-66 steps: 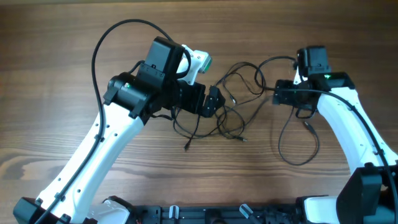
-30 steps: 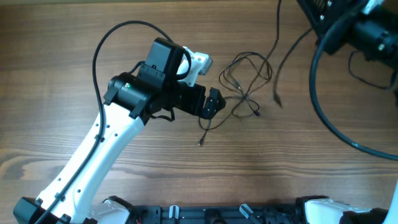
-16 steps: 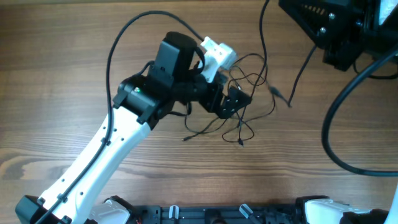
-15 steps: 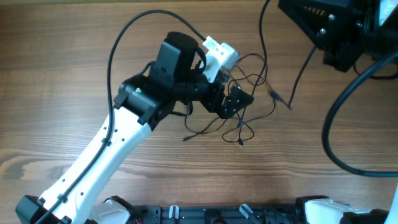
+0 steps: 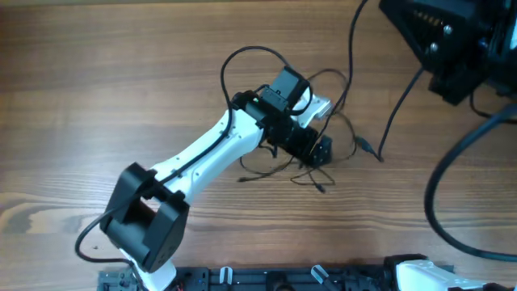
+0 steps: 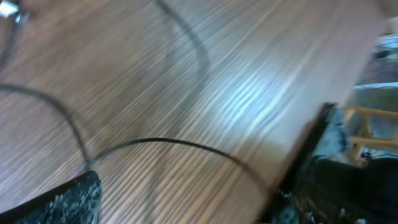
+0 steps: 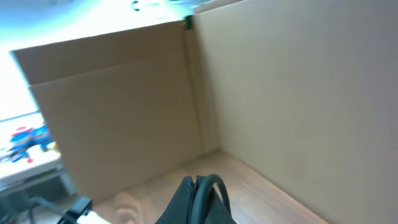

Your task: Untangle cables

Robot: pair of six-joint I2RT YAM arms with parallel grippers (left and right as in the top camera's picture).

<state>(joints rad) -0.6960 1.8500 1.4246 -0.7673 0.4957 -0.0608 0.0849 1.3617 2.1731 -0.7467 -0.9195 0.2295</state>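
Observation:
The cables (image 5: 353,133) lie as a loose tangle of thin black strands at mid-table. My left gripper (image 5: 319,151) sits low over the tangle's middle, open; in the blurred left wrist view its fingers (image 6: 68,199) stand wide apart with a thin strand (image 6: 174,142) curving on the wood between them. The right arm (image 5: 452,40) is raised high, close to the overhead camera. One cable strand (image 5: 400,105) hangs from it down to a plug end near the tangle. In the right wrist view my right gripper (image 7: 198,196) is shut on a loop of black cable (image 7: 217,185).
The thick black cable (image 5: 432,186) of the right arm sweeps down the right side. The left arm's own cable (image 5: 242,56) loops above it. A black rail (image 5: 266,279) runs along the front edge. Cardboard walls (image 7: 280,93) fill the right wrist view.
The left arm has swung right and stretched out, bringing its open gripper lower over the tangle. The strands shifted slightly. The right arm stays raised with its cable.

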